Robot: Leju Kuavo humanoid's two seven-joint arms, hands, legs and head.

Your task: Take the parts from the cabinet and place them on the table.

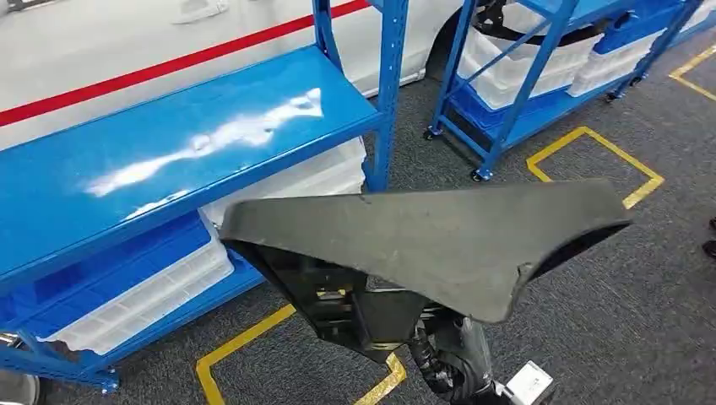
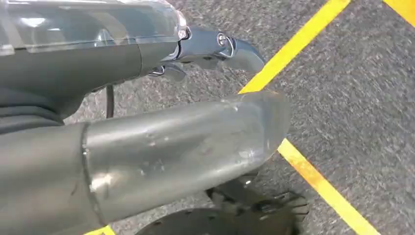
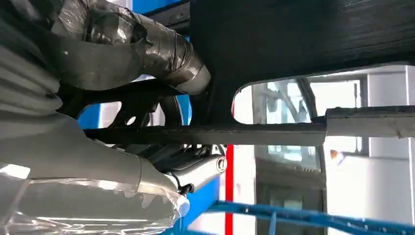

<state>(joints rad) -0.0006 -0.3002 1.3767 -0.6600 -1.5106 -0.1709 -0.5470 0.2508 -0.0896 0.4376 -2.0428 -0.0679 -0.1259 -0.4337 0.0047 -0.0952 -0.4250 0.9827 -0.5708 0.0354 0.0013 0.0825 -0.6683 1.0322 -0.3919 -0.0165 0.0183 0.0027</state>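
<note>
A large black moulded part (image 1: 422,245), roughly triangular, hangs in the air in front of me over the carpet, just right of the blue cabinet shelf (image 1: 169,143). My right arm (image 1: 460,367) comes up beneath it. In the right wrist view my right hand (image 3: 98,122) grips the black part (image 3: 303,34), its taped thumb (image 3: 147,54) pressed against the edge and the fingers underneath a black bar of the part. My left hand (image 2: 171,112) hangs over the floor with nothing in it, fingers apart.
White bins (image 1: 143,295) sit on the lower level of the blue cabinet. A second blue rack (image 1: 523,76) with white bins stands at the back right. Yellow tape (image 1: 591,152) marks squares on the grey carpet. A white car body with a red stripe (image 1: 127,42) is behind the cabinet.
</note>
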